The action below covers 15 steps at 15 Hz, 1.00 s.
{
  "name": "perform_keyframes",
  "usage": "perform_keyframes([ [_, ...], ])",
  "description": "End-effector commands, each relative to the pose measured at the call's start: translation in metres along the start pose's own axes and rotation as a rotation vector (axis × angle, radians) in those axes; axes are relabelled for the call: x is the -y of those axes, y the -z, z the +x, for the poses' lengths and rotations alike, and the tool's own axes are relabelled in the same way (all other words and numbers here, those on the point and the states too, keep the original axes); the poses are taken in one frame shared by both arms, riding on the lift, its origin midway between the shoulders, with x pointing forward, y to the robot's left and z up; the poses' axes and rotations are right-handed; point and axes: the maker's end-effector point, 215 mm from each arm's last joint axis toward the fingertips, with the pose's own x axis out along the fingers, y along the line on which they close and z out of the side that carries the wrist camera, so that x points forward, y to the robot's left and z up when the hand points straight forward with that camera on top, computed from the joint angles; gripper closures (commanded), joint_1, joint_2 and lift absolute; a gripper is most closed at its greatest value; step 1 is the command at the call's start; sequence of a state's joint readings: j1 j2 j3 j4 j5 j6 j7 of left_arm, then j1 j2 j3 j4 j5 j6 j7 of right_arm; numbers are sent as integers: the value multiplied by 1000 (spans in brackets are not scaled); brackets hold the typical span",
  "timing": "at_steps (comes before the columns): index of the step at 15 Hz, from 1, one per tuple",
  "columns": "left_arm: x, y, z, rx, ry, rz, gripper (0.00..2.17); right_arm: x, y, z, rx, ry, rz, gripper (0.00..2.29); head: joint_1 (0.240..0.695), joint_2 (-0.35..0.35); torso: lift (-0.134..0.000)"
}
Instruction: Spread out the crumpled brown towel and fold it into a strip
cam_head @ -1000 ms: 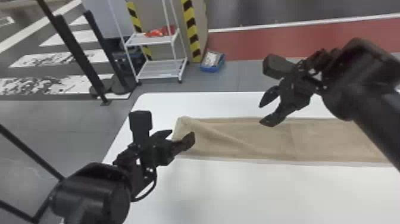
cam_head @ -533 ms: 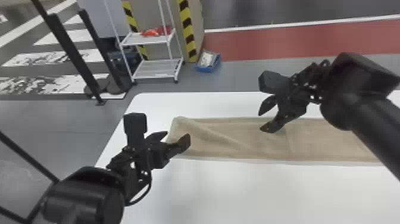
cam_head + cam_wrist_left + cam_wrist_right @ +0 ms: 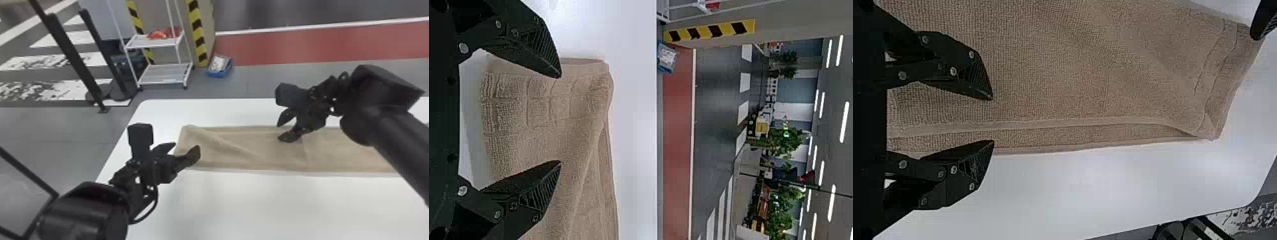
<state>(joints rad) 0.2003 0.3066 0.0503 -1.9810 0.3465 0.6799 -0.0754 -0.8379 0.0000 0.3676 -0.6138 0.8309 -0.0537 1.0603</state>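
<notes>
White tabletop (image 3: 268, 207) is extending beneath both sets of jaws. Head view: towel (image 3: 223, 156) is lying between and beyond them as a strip; spreading and main folding are seemingly finished, a diagonal crease (image 3: 235, 145) needing smoothing. Left gripper (image 3: 187, 146) is angling over the near end, right gripper (image 3: 278, 132) over the midsection. Left wrist view: jaws are standing spread, gripping nothing. Right wrist view: jaws are likewise gaping empty, at the long edge.
</notes>
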Motion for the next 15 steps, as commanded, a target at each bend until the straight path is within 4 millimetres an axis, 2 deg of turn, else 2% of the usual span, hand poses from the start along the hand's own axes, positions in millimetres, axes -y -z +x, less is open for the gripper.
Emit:
perform_keyframes([
  [1, 0, 0, -1, 2, -3, 7, 326, -3, 5, 2, -2, -4, 16, 714, 695, 213, -124],
  [6, 2, -1, 0, 3, 0, 12, 326, -4, 7, 1, -7, -12, 19, 768, 695, 206, -124],
  [8, 3, -1, 0, 2, 1, 14, 329, 0, 5, -2, -1, -9, 21, 927, 695, 205, -124],
  [15, 3, -4, 1, 8, 4, 19, 329, 3, 4, -5, 14, -2, 35, 1011, 695, 203, -124],
])
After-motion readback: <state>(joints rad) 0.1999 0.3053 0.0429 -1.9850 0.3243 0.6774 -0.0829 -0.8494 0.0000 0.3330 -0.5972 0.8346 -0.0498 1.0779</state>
